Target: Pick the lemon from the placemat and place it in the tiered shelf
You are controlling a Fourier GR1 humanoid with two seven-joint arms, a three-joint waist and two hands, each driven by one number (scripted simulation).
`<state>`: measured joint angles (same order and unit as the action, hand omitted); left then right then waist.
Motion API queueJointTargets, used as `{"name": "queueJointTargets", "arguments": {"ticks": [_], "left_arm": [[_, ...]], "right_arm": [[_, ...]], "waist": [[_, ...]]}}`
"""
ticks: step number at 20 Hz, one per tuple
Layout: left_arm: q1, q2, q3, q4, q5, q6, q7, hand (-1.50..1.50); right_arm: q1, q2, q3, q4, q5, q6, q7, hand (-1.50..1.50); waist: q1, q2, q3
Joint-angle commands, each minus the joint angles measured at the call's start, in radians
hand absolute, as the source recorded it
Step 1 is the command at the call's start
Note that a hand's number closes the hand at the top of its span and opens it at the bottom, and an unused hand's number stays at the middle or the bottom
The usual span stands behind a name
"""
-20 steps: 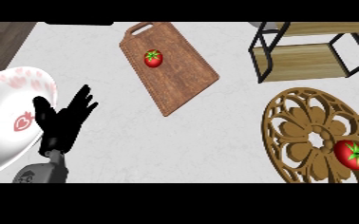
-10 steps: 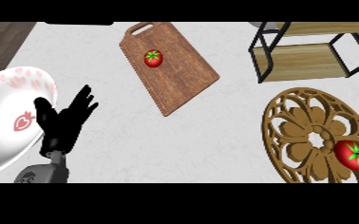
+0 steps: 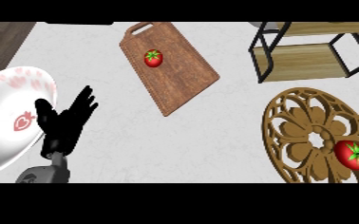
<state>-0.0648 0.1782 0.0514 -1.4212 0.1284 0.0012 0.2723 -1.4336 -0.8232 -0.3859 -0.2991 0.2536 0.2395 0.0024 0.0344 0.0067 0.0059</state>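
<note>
On the pale grey marbled desk (image 3: 217, 147), the round openwork wooden placemat (image 3: 298, 123) lies at the near right corner, cut off by the view's right edge. On its right part, toward the near side, sits a red round fruit with a green leafy top (image 3: 348, 154); it looks like a tomato rather than a lemon, and it lies apart from any hand. At the far right corner stands the black-framed tiered shelf with light wooden boards (image 3: 301, 59), well apart from that fruit. A brown wooden cutting board with a handle slot (image 3: 179, 78) lies slanted near the middle of the far edge, its handle end toward the far side, and a second red fruit with a green top (image 3: 153, 58) rests on its far half. At the left edge lies a white round plate with pink markings (image 3: 28, 83), partly out of view. The black left hand (image 3: 64, 126) shows at the near left corner on its grey forearm, overlapping the plate's rim in the view, with its fingers straight and spread upward, released and holding nothing. The right hand is outside the view.
</note>
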Motion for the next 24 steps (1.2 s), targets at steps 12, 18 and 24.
{"name": "queueJointTargets", "arguments": {"ticks": [12, 18, 24], "left_arm": [[0.008, 0.007, 0.013, 0.043, 0.008, -0.013, 0.034, 0.00], [-0.002, 0.005, 0.011, 0.055, -0.003, -0.013, 0.023, 0.00], [0.018, -0.004, -0.004, 0.015, -0.003, -0.012, 0.042, 0.00]], "right_arm": [[0.016, -0.267, -0.162, 0.068, -0.085, -0.192, 0.083, -1.50], [0.094, -0.382, -0.231, 0.130, -0.142, -0.098, 0.086, -1.50], [0.161, -0.465, -0.262, 0.149, -0.169, 0.029, 0.046, -1.50]], "waist": [[0.000, 0.014, -0.004], [-0.004, 0.016, -0.002], [0.012, 0.020, 0.001]]}}
